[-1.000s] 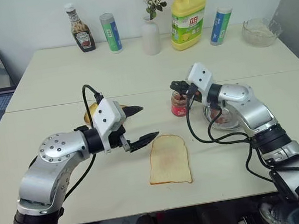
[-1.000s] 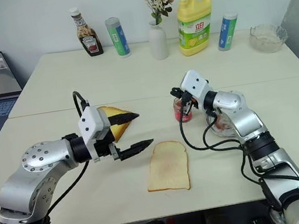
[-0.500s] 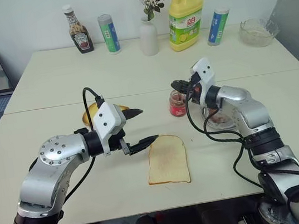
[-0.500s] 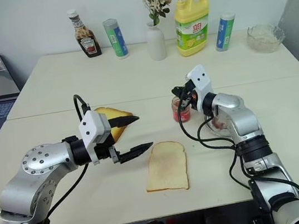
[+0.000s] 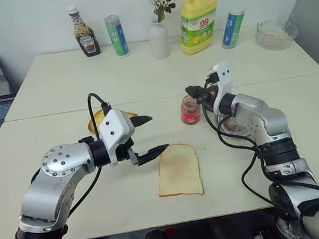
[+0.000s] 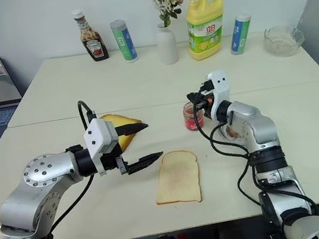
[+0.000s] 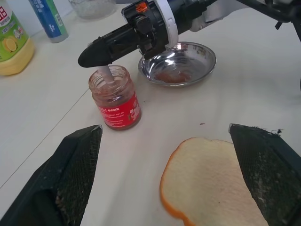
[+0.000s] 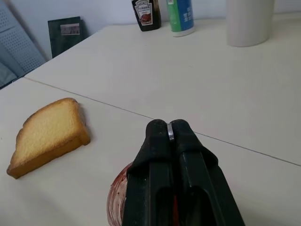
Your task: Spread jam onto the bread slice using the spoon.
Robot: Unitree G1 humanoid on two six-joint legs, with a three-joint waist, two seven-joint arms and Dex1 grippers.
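- Since a second ago, the right wrist has been rolled above the jam [image 7: 114, 98] jar
- The right gripper [image 7: 89, 54] is held level, clamped on the spoon [image 7: 105, 76], which dips into the jar
- The left gripper [image 5: 150, 136] is held wide beside the bread slice [image 5: 179, 169], pale on the counter [image 5: 53, 93]

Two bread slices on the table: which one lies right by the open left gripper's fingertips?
The pale bread slice with the thin tan crust, just beyond the left gripper. The darker golden toasted slice sits further back, partly hidden behind that gripper.
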